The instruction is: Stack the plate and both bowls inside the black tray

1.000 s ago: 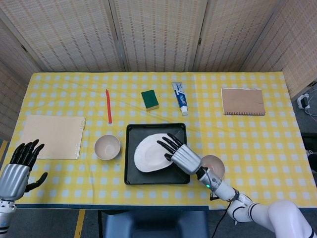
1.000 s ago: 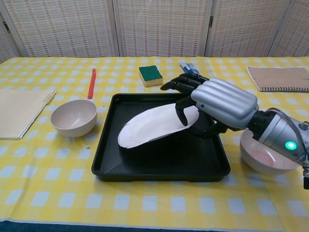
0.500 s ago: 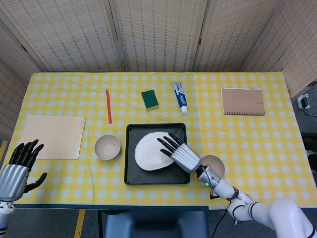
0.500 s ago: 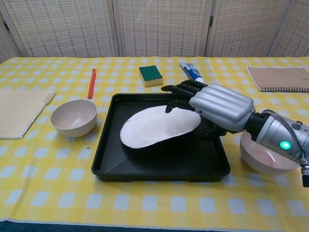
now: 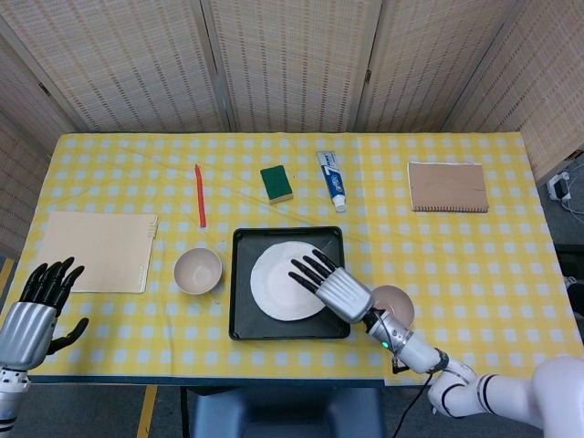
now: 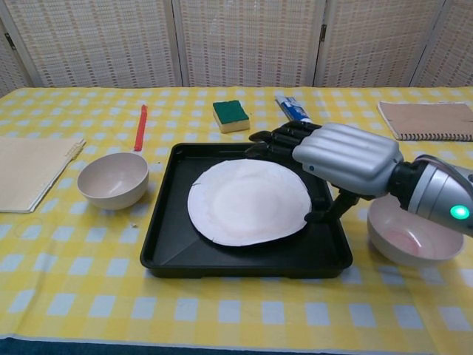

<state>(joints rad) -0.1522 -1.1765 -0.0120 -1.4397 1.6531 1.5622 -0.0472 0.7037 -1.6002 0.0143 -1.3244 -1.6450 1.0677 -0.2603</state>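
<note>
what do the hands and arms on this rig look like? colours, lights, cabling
Both hands, right hand and left hand, have ribbed silver metallic backs and black fingers. The right wrist is silver-grey with a green indicator light, and the arm behind it is white. A thin dark cable shows near the right forearm.

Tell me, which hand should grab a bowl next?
Probably the right hand: open over the tray, right beside the pinkish bowl. The left hand waits open at the table's edge, far off.
</note>
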